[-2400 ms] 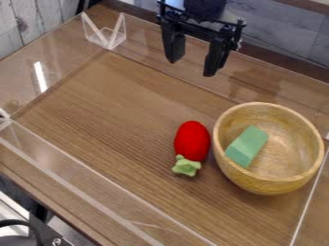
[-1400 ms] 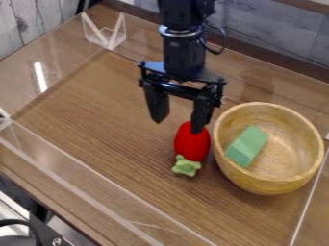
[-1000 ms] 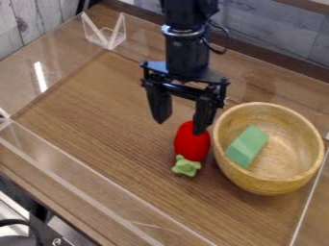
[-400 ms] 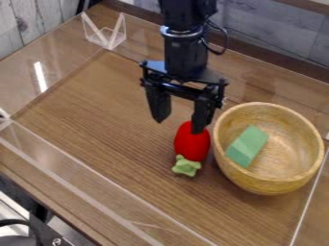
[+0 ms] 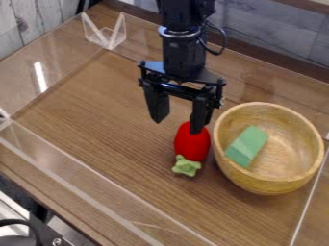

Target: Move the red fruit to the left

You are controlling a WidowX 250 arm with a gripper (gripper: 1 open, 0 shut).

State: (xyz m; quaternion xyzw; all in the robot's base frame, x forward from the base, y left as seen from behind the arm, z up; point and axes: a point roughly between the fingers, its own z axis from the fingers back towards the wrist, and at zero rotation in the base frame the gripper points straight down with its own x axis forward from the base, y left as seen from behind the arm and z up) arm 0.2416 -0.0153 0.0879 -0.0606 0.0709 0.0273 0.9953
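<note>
The wooden surface [image 5: 103, 115] fills most of the frame. Above its middle, the black arm [image 5: 184, 29] comes straight down from the top edge. Its claw [image 5: 178, 117] points down with its two fingers wide apart, holding nothing. The red fruit [image 5: 191, 141] lies on the surface just below the right finger, green cap toward the bottom. At the right sits a wooden bowl [image 5: 290, 168] with a green block [image 5: 247, 145] inside.
</note>
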